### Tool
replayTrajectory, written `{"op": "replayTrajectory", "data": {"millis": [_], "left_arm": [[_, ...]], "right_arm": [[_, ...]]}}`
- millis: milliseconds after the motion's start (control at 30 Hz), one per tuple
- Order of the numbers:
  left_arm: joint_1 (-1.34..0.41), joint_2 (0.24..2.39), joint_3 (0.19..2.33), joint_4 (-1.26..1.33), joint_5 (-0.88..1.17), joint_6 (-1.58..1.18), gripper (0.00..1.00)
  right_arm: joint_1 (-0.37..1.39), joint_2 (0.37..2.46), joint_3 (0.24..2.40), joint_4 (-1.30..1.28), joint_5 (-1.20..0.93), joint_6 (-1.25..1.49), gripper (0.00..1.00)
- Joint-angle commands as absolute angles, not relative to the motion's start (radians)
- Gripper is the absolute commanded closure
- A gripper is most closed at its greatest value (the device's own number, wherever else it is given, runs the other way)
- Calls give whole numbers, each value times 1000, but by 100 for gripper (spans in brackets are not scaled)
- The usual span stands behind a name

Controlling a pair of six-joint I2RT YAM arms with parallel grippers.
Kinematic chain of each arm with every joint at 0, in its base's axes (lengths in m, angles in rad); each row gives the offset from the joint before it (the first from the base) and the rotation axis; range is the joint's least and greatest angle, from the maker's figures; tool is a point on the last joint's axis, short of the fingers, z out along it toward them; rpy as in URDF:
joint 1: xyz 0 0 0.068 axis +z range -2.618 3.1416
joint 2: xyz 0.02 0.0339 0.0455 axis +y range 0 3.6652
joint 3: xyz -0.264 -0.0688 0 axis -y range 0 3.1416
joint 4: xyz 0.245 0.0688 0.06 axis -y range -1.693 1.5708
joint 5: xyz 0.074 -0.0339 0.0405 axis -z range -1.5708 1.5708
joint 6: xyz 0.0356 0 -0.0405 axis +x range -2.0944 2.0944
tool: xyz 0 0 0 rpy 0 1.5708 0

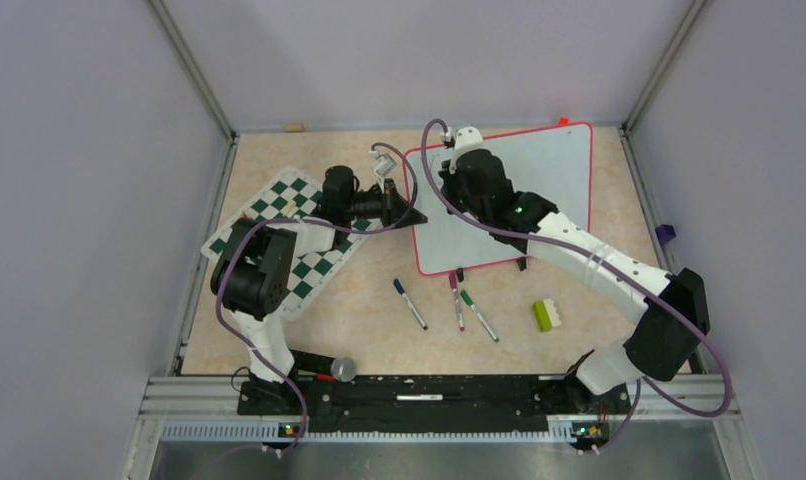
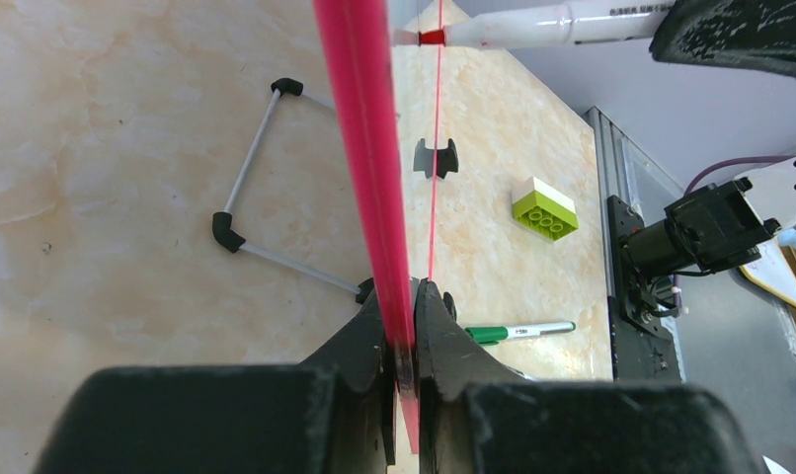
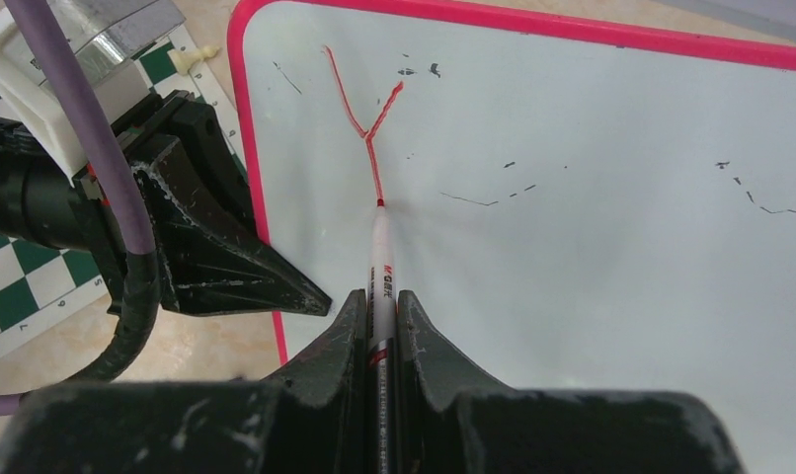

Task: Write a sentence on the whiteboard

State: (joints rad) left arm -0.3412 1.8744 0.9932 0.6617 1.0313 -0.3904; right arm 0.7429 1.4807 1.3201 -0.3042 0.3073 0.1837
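Observation:
The whiteboard [image 1: 539,190], white with a thin red-pink frame, stands tilted at the back right of the table. My left gripper [image 1: 411,212] is shut on its left frame edge [image 2: 359,148]; in the left wrist view the jaws [image 2: 404,316] pinch the pink rim. My right gripper [image 1: 457,165] hovers over the board's upper left, shut [image 3: 379,301] on a white marker [image 3: 381,257] with a red tip. The tip touches the board [image 3: 572,197] at the foot of a red Y-shaped stroke [image 3: 366,128]. The marker [image 2: 542,25] also shows in the left wrist view.
A green-and-white chess mat [image 1: 279,215] lies under the left arm. In front of the board lie a blue marker [image 1: 410,303], a magenta marker [image 1: 456,300], a green marker [image 1: 479,315] and a green-white brick [image 1: 547,315]. The board's wire stand [image 2: 246,188] rests behind it.

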Motion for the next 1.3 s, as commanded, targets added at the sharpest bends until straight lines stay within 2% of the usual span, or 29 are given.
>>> {"op": "replayTrajectory", "data": {"millis": [0,300,733,1267], "left_arm": [[-356,1912,974,617,1024,-227,100],[-357,1912,974,617,1029,-227,100],[-357,1914,976,617,1029,-229,100],[-357,1915,977,617,1031,-229,100]], "right_arm": [[733,1432,1306,-295,299,198,100],[733,1396,1363,-303,262,202,100],[732,1396,1359,-291,378,174,100],[732,1425,1375,-278,344,166,100]]}}
